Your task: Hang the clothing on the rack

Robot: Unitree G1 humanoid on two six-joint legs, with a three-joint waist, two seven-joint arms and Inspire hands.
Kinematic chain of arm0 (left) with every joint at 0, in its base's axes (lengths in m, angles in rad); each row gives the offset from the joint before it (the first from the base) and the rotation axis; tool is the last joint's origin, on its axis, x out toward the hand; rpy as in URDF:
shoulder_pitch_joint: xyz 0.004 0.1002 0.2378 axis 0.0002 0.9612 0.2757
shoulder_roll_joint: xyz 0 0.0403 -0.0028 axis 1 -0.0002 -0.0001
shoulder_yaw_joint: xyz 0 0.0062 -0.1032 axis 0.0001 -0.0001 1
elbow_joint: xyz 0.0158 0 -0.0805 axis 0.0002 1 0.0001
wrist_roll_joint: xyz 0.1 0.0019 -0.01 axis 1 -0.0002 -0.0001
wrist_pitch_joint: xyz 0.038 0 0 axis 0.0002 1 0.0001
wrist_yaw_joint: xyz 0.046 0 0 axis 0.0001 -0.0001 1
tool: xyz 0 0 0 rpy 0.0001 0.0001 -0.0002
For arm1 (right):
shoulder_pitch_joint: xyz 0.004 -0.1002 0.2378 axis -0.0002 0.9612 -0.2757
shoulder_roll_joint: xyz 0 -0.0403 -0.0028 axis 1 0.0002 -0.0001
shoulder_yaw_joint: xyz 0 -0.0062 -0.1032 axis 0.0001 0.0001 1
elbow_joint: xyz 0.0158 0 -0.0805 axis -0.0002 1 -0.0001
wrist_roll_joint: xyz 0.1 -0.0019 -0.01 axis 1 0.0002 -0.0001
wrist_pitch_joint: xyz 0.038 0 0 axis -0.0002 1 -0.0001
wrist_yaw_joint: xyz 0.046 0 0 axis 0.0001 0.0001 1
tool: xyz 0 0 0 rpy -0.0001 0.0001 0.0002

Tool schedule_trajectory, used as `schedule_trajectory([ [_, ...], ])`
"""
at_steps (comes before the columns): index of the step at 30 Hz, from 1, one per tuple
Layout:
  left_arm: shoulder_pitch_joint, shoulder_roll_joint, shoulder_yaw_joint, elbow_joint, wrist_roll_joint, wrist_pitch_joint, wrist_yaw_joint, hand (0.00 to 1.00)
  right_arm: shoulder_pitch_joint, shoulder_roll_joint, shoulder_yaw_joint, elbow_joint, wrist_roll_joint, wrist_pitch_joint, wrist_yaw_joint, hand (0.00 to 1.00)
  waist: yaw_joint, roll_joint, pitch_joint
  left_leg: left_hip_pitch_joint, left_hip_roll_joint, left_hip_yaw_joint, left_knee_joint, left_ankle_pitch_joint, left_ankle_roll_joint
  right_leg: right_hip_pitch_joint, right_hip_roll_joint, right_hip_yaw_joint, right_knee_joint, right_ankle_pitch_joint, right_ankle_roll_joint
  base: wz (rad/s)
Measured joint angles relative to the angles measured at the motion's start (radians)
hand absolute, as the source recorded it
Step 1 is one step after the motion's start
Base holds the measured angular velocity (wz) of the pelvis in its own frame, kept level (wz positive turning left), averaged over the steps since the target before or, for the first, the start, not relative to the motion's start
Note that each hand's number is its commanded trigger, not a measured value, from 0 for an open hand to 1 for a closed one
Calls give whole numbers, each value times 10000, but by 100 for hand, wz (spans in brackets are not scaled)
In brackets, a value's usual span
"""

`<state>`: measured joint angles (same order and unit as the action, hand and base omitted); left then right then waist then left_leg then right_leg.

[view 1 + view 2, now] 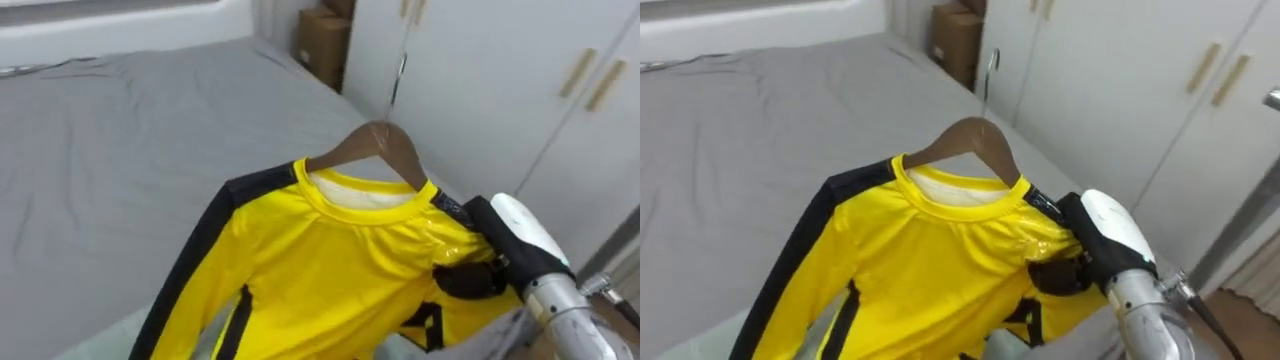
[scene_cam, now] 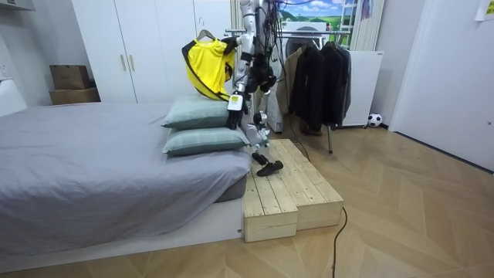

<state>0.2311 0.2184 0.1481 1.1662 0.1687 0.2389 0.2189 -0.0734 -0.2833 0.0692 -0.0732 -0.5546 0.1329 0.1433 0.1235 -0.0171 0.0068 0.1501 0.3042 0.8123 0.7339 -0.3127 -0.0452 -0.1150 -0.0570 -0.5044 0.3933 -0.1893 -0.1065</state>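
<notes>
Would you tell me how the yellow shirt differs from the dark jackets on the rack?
The shirt is bright yellow with black stripes; the jackets are dark all over. The shirt is on a wooden hanger over the bed; the jackets hang on a rack. Both are hanging clothes.

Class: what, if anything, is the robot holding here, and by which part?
The right hand holds the yellow shirt, which hangs on a wooden hanger, by its shoulder on the view's right.
</notes>
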Motion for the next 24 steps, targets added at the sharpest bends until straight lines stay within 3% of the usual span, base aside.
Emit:
schedule_trajectory([
  [1, 17, 15, -41, 4, 20, 280, -98, 0, -117, 31, 157, 85, 74, 12, -58, 100, -80, -40, -11, -292, 31, -519, 804, 702, 75, 62, 68, 632, -32, -10, -3, -105],
  [2, 25, 2, -49, 13, 20, 390, -154, 0, -147, 44, 284, 134, 61, 13, -125, 100, -99, -76, -6, -499, -27, -857, 1126, 1166, 127, 95, 69, 948, -98, 13, 20, -99],
  [3, 32, -28, -87, 23, 7, 512, -238, 0, -119, 82, 436, 151, 54, 16, -192, 100, -200, -125, -7, -863, -303, -1645, 1198, 1223, 209, 95, 13, 1429, -202, 79, 43, -68],
  [4, -20, 11, -257, 10, 12, 622, -256, 0, -115, 107, 541, 182, 50, 23, -234, 100, -440, -128, 19, -1059, -622, -2249, 882, 802, 242, 48, 3, 1634, -325, 162, 60, -49],
  [5, -89, 47, -346, 4, 19, 673, -258, 0, -115, 134, 557, 224, 41, 36, -238, 100, -484, -156, 36, -1085, -784, -2474, 540, 581, 198, -52, 12, 1891, -329, 200, 77, -33],
  [6, -232, 66, -377, -132, 24, 778, -256, 0, -96, 237, 560, 289, 41, 162, -223, 100, -458, -197, 80, -1089, -1138, -3046, -397, 186, 163, -273, 112, 2554, -371, 336, 101, -47],
  [7, -330, 58, -571, -370, 22, 912, -253, 0, 5, 301, 598, 292, 47, 279, -186, 100, -339, -190, 86, -1075, -1550, -4000, -1683, 10, 184, -461, 286, 3214, -541, 491, 219, -61],
  [8, -349, 47, -645, -469, 21, 986, -252, 0, 9, 294, 673, 305, 35, 359, -118, 100, -267, -200, 88, -1035, -1783, -4531, -2406, -11, 190, -569, 366, 3620, -583, 543, 288, -92],
  [9, -356, 9, -751, -591, 17, 1133, -187, 0, 11, 397, 790, 306, -25, 411, 77, 100, -46, -195, 83, -881, -2103, -5347, -3727, -8, 200, -788, 652, 4535, -725, 682, 302, -114],
  [10, -360, -48, -757, -671, 16, 1280, -53, 0, 11, 470, 993, 289, -46, 402, 152, 100, -65, -168, 73, -804, -2362, -6053, -4764, 58, 220, -998, 1152, 5803, -895, 914, 443, -111],
  [11, -375, -71, -769, -733, 19, 1363, 1, 0, 13, 464, 1067, 282, -61, 393, 163, 100, -127, -114, 69, -733, -2543, -6298, -5103, 190, 247, -1106, 1420, 6378, -947, 1073, 482, -110],
  [12, -374, -162, -717, -907, -7, 1569, 73, 0, 5, 468, 1139, 296, -145, 372, 199, 100, -114, 106, 69, -615, -2609, -6236, -5425, 777, 344, -1339, 2069, 7290, -1090, 1470, 672, -95],
  [13, -375, -156, -674, -916, -27, 1632, 101, 0, 29, 555, 1195, 299, -292, 371, 205, 100, -148, 108, 71, -601, -2597, -5916, -5486, 736, 276, -1426, 2254, 7667, -1141, 1664, 704, -139],
  [14, -371, -163, -590, -839, -96, 1806, 167, 0, 156, 722, 1367, 277, -663, 343, 206, 100, -313, 60, 49, -610, -2609, -5267, -5485, 728, 292, -1452, 2356, 8085, -1387, 2014, 787, -130],
  [15, -435, -144, -621, -637, -237, 1846, 249, 0, 224, 761, 1463, 248, -768, 330, 205, 100, -603, 174, 51, -655, -2370, -4710, -5594, 562, 374, -1534, 2110, 7334, -1168, 2029, 684, -137],
  [16, -511, -107, -629, -534, -259, 1846, 430, 0, 374, 708, 1415, 245, -757, 345, 191, 100, -874, 180, 51, -633, -2343, -4334, -5566, 535, 388, -1732, 1617, 5882, -32, 1476, 490, -86],
  [18, -551, -96, -750, -547, -293, 1790, 742, 0, 483, 605, 1209, 226, -759, 377, 159, 100, -1148, 99, 3, -496, -2341, -4040, -5537, 494, 381, -1431, 954, 5036, 1131, 344, 738, -61],
  [19, -571, -88, -761, -654, -303, 1735, 811, 0, 530, 610, 1046, 148, -744, 423, 113, 100, -1222, -9, -35, -465, -2386, -3880, -5339, 400, 320, -1245, 746, 5107, 1166, -78, 920, -56],
  [20, -626, -85, -734, -704, -305, 1708, 834, 0, 516, 622, 981, 97, -737, 442, 77, 100, -1267, -130, -2, -482, -2467, -3875, -5179, 383, 290, -1239, 773, 5302, 971, -167, 796, -43],
  [21, -734, -217, -676, -813, -309, 1697, 841, 0, 520, 570, 851, -19, -698, 467, 35, 100, -1418, -113, 14, -620, -2505, -4034, -4981, 349, 248, -1185, 867, 5469, 734, -151, 621, -31],
  [22, -771, -349, -618, -960, -312, 1687, 841, 0, 521, 509, 818, -162, -698, 577, 28, 100, -1527, -66, 25, -737, -2563, -4648, -4978, 390, 277, -1122, 1028, 5611, 476, 34, 538, -32],
  [24, -792, -407, -618, -1018, -352, 1623, 841, 0, 540, 484, 804, -242, -702, 610, 28, 100, -1592, -135, 19, -864, -2604, -5408, -4954, 409, 288, -1097, 1247, 5800, 216, 239, 444, -40],
])
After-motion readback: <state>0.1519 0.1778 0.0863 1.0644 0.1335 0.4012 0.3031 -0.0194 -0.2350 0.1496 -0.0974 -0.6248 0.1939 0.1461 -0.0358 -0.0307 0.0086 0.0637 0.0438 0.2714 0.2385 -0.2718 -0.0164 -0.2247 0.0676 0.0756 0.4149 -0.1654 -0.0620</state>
